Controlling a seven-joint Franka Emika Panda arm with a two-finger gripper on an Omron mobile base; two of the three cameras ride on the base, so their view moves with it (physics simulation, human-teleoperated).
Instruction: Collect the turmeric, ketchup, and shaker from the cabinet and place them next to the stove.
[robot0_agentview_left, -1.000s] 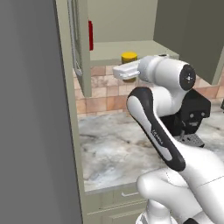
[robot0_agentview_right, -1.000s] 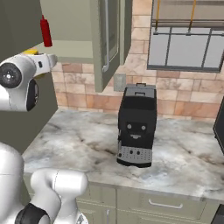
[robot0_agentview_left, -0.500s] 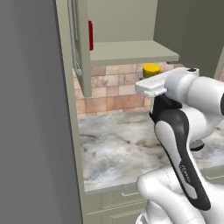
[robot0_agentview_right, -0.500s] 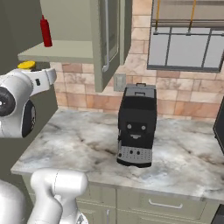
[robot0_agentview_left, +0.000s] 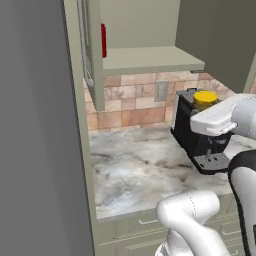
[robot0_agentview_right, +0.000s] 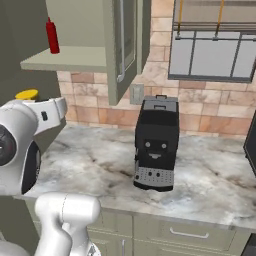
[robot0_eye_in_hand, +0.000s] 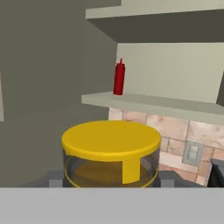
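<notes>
The turmeric (robot0_eye_in_hand: 111, 153), a squat jar of brown powder with a yellow lid, sits right in front of the hand camera with my gripper (robot0_eye_in_hand: 111, 180) shut on it. Its yellow lid (robot0_agentview_left: 205, 97) shows above my white hand, out over the counter and below the shelf, and the lid (robot0_agentview_right: 26, 94) also shows in the right base view. The ketchup (robot0_agentview_left: 103, 40) (robot0_agentview_right: 52, 36) (robot0_eye_in_hand: 119, 78), a slim red bottle, stands upright on the shelf of the open cabinet (robot0_agentview_left: 150, 60) (robot0_agentview_right: 70, 59) (robot0_eye_in_hand: 153, 105). The shaker and the stove are out of view.
A black coffee machine (robot0_agentview_left: 200, 135) (robot0_agentview_right: 156, 145) stands on the marble counter (robot0_agentview_left: 135, 165) (robot0_agentview_right: 100, 160) against the brick wall. The cabinet's door (robot0_agentview_left: 92, 55) (robot0_agentview_right: 125, 45) hangs open over the counter. A railed window (robot0_agentview_right: 210, 50) is at the upper right.
My hand has swung right and down, away from the cabinet shelf, carrying the turmeric back toward me. The ketchup has stayed on the shelf.
</notes>
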